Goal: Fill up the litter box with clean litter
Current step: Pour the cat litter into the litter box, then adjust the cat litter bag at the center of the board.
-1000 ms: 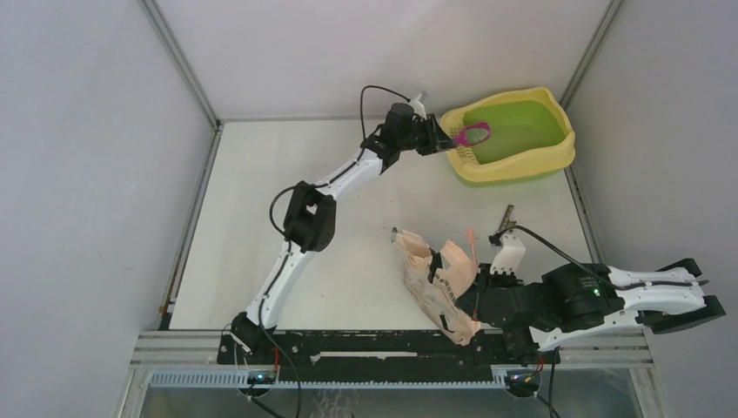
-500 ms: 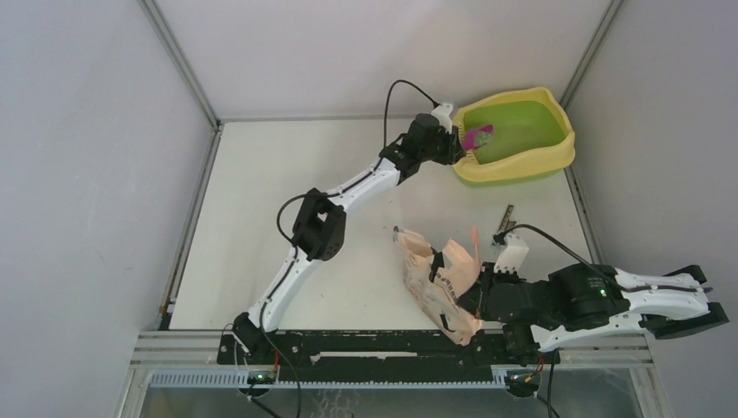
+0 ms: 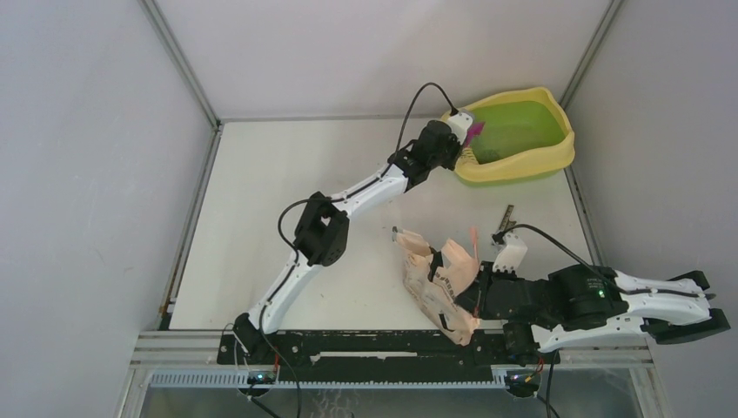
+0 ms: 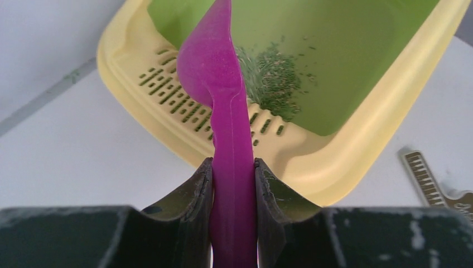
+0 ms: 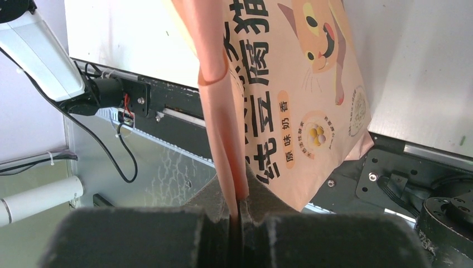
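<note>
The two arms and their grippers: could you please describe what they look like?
The left arm and right arm have white links, bulky black joints and looping black cables. The left gripper and right gripper have dark, blocky fingers.

Litter box [image 4: 340, 156] far end, scoop [image 4: 215, 61] handle end, bag [image 5: 290, 84] top cropped.

**Colleague:** What colours sit at the upper right of the overhead view?

**Operator:** I see the litter box [image 3: 522, 168]: pale yellow rim, lime-green basin, a grille of dark slots. The litter [image 4: 273, 84] shows as dark grey-green specks on the green.

**Colleague:** And the scoop?

**Operator:** The scoop [image 4: 228, 139] is solid magenta. At the centre of my right wrist view, the bag [image 5: 312, 84] is peach-pink, printed with a cartoon cat and dark characters. The table [image 3: 261, 218] is off-white.
</note>
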You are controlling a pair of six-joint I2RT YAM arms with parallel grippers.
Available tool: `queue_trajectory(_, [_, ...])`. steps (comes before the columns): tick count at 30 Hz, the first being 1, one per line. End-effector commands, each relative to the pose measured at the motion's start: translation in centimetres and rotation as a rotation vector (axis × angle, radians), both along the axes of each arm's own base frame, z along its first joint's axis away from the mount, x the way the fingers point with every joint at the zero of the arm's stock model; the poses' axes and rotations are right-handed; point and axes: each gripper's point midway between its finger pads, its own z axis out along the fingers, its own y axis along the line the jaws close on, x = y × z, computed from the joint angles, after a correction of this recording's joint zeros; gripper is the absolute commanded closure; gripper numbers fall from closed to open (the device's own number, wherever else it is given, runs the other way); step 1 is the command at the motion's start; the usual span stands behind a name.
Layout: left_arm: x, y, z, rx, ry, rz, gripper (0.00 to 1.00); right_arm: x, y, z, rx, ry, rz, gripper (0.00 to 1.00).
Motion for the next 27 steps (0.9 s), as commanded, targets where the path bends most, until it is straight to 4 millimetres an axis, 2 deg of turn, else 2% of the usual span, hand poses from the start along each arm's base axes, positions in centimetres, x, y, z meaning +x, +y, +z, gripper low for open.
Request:
queue_trajectory(1, [1.0,1.6,8.8,-0.02,-0.217,0.042,0.97,0.4,0.2,0.3,0.023,-0.018,-0.002,1.0])
queue_trajectory(6, [0.6,0.9,10.3,0.0,-0.292,0.007,0.97,0.5,-0.1,0.3,0.029,-0.019,-0.007,1.0])
queue_trajectory(16, [-1.4,-1.2,11.1,0.056,-0.407,-0.075,0.97,0.6,0.0,0.3,0.028,-0.022,-0.005,1.0])
queue_trajectory(20, [-1.6,-1.7,10.7,0.106,-0.456,-0.076,0.97,0.6,-0.2,0.3,0.032,-0.023,-0.006,1.0])
queue_trajectory(27, [-1.2,-1.2,10.1,0.164,-0.491,-0.051,0.97,0.7,-0.4,0.2,0.03,-0.023,-0.005,1.0])
